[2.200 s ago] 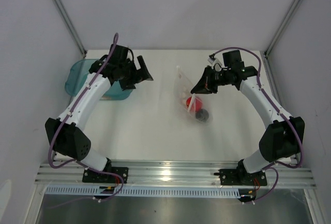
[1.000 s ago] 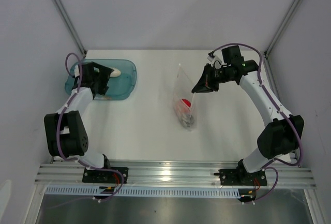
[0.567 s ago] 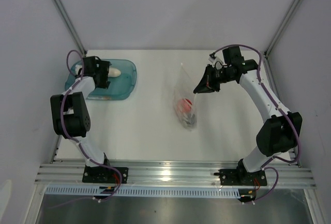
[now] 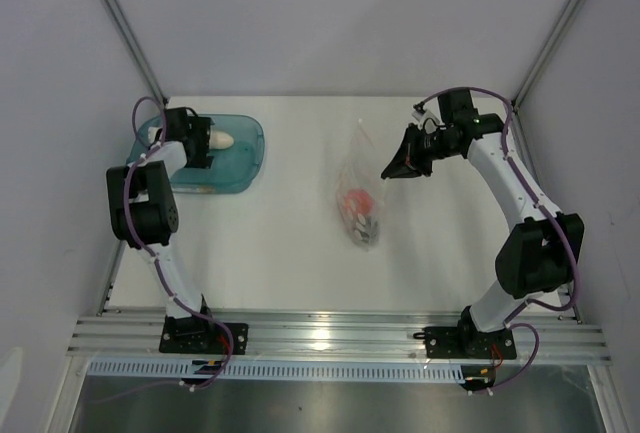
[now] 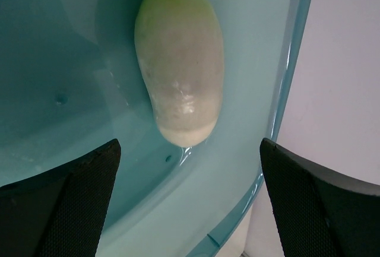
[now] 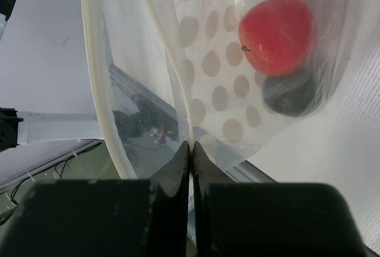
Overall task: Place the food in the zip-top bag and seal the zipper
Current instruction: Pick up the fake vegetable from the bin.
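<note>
Three toy foods, one bag, one tray, two arms.

One clear, crinkly bag printed with pale dots sits near the centre of the white table. Its long axis runs from 12 to 6 o'clock, mouth corner up at 12 and loaded end sagging at 6. Inside lie two foods: a smooth red tomato ball and, touching it at its 5 o'clock, a round dark piece. The zipper is a thin pale strip. Its two halves stand apart, so the mouth is unsealed.

The right gripper, at the bag's 2 o'clock, has its jaws pressed together, pinching the bag's film by the mouth.

The third food, a glossy white oblong radish, lies in a translucent teal tray at the table's 10 o'clock. In the wrist view its green leaves point to 12 and its blunt tip to 6.

The left gripper hangs over the radish's tip, black fingers spread wide, touching nothing.
</note>
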Robot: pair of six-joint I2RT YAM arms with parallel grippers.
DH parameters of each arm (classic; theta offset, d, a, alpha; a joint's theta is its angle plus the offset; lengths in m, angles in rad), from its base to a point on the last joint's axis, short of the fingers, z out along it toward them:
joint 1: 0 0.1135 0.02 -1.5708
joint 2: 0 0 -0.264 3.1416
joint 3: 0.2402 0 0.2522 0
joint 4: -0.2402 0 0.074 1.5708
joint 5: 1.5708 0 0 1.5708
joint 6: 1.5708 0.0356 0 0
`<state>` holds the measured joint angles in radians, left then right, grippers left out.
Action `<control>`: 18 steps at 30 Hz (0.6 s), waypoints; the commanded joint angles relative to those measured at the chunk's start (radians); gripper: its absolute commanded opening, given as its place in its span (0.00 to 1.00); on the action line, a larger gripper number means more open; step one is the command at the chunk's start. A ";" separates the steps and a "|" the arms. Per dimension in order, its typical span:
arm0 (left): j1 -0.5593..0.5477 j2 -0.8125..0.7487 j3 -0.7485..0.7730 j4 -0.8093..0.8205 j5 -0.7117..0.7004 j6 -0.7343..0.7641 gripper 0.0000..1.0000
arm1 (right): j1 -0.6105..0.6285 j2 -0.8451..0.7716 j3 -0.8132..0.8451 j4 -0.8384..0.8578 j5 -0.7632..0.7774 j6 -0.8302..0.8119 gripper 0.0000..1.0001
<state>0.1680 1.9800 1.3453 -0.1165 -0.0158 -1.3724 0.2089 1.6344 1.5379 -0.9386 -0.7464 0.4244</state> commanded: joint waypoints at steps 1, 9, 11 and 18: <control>0.019 0.029 0.063 0.014 -0.030 -0.011 0.99 | -0.006 0.019 0.030 -0.023 0.010 -0.012 0.00; 0.036 0.089 0.132 0.003 -0.029 0.009 0.92 | -0.014 0.039 0.047 -0.034 0.022 -0.006 0.00; 0.039 0.103 0.146 -0.005 -0.021 0.010 0.90 | -0.014 0.042 0.051 -0.035 0.024 -0.003 0.00; 0.038 0.138 0.181 -0.005 -0.015 0.021 0.78 | -0.014 0.044 0.050 -0.029 0.039 0.019 0.00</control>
<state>0.1989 2.1067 1.4830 -0.1249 -0.0231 -1.3621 0.1997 1.6775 1.5452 -0.9646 -0.7219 0.4282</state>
